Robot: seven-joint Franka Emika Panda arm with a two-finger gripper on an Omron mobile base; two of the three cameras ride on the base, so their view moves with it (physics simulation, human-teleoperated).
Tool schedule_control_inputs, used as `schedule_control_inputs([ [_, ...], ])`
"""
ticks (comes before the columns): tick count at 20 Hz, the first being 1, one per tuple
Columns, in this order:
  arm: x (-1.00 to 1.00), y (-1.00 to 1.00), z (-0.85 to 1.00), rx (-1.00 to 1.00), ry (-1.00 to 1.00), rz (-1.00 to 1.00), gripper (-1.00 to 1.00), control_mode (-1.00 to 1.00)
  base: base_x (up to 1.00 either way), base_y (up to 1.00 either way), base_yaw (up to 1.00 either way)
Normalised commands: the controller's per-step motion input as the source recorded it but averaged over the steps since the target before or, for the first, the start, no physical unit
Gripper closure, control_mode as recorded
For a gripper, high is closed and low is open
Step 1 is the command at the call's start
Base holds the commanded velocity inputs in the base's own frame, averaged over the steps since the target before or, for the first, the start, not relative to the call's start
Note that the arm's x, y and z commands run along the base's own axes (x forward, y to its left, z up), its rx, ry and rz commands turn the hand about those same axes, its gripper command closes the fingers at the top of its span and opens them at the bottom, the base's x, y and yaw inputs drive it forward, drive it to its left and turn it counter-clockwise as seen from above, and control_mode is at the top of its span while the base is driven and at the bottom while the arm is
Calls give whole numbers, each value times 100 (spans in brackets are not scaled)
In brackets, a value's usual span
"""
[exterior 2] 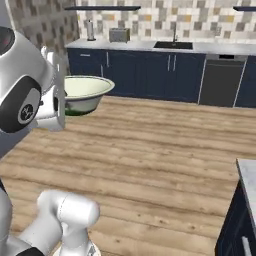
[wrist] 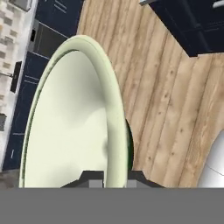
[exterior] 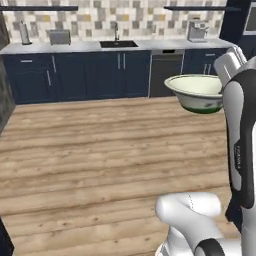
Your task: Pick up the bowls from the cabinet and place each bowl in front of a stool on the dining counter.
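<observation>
Hand view shows the gripper [wrist: 114, 177] clamped on the rim of the cream bowl [wrist: 74, 118], one finger inside and one outside the wall. From the left base view the same bowl [exterior: 196, 91] hangs in the air, upright, well above the wooden floor [exterior: 90, 155], its green foot at the bottom. It is carried, not resting on anything. The dining counter [exterior 2: 248, 175] appears as a marble corner at the right edge of the right base view, well apart from the bowl and to the robot's right. I judge the next move must bring the bowl toward that side.
</observation>
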Motion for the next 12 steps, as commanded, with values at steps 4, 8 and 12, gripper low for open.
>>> schedule_control_inputs([
  [4,0,0,0,0,0,0,100,100,1,28,-70],
  [8,0,0,0,0,0,0,100,100,3,38,-66],
  [12,0,0,0,0,0,0,100,100,39,85,-49],
])
